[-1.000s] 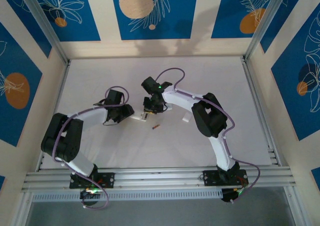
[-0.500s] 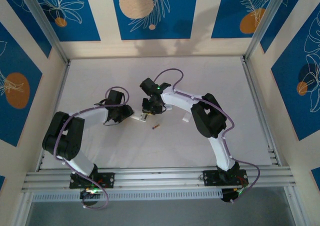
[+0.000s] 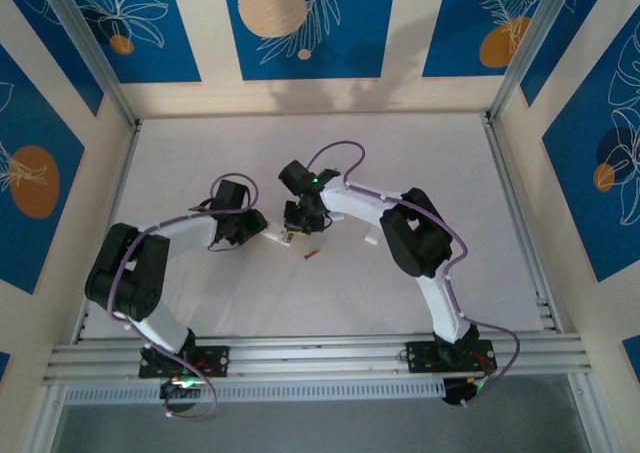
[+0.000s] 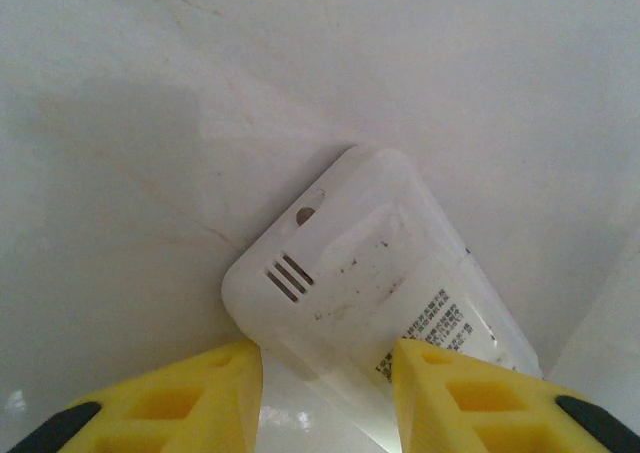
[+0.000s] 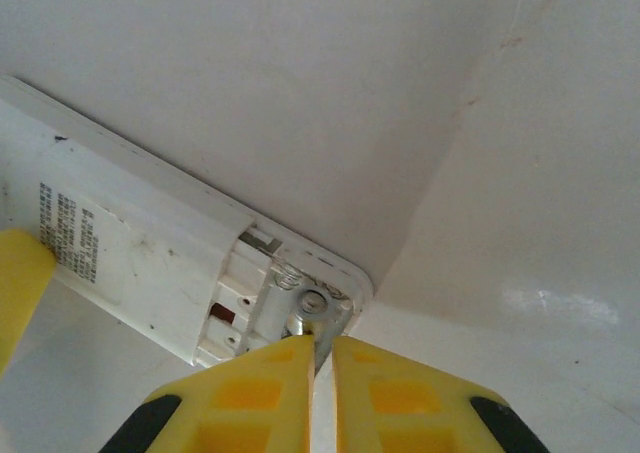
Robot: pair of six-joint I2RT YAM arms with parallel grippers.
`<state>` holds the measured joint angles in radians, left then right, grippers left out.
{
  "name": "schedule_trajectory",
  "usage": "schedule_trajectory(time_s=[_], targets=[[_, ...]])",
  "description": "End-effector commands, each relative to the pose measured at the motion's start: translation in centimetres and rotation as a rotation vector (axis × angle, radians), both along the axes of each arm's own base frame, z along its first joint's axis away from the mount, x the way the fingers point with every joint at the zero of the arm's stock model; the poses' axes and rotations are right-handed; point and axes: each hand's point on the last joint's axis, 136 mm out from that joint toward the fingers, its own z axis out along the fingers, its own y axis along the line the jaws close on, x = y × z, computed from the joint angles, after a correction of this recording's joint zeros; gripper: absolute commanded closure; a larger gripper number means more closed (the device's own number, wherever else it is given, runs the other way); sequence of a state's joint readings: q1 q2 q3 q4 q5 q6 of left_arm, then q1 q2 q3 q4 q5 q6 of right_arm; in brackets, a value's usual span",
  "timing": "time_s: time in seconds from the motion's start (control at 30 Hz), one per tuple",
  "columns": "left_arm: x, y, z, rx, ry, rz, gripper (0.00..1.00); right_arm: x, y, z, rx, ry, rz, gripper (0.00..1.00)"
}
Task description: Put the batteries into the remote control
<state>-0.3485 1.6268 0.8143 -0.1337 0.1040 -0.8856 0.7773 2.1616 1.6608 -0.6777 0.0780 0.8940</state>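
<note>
At the centre of the table (image 3: 200, 153) sits the remote (image 3: 277, 237). The left gripper (image 4: 328, 363) is part open at its 9 o'clock end, with one yellow finger over its top face and the other off its near edge. The right gripper (image 5: 322, 345), fingers almost together, has its tips at the open bay (image 5: 250, 303) at the 3 o'clock end, beside a round metal end. One battery (image 3: 311, 256) lies loose at the remote's 5 o'clock.

White remote (image 4: 370, 283) behind yellow fingers (image 4: 190, 398)
</note>
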Motion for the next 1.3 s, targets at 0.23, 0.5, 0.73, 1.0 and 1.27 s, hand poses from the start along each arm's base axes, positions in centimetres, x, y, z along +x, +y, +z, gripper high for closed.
schedule_trajectory(time_s=[0.23,0.5,0.73,1.0,1.27], targets=[[-0.4,-0.5,-0.8,-0.013,0.023,-0.004,0.62,-2.4,-0.9,-2.2,-0.070,0.087,-0.015,0.87],[-0.3,-0.5,-0.6,-0.013,0.015,-0.007,0.62,-1.5,-0.7,1.9,-0.029,-0.014,-0.010,0.86],[-0.4,-0.6,-0.7,-0.007,0.015,-0.016,0.63,-0.2,-0.3,2.8,-0.014,-0.038,-0.025,0.78],[-0.3,-0.7,-0.8,-0.008,0.017,-0.022,0.63,0.8,0.5,2.1,-0.011,-0.029,-0.017,0.71],[-0.2,-0.8,-0.7,-0.008,0.014,-0.024,0.63,0.7,0.4,0.5,-0.036,-0.003,-0.015,0.74]])
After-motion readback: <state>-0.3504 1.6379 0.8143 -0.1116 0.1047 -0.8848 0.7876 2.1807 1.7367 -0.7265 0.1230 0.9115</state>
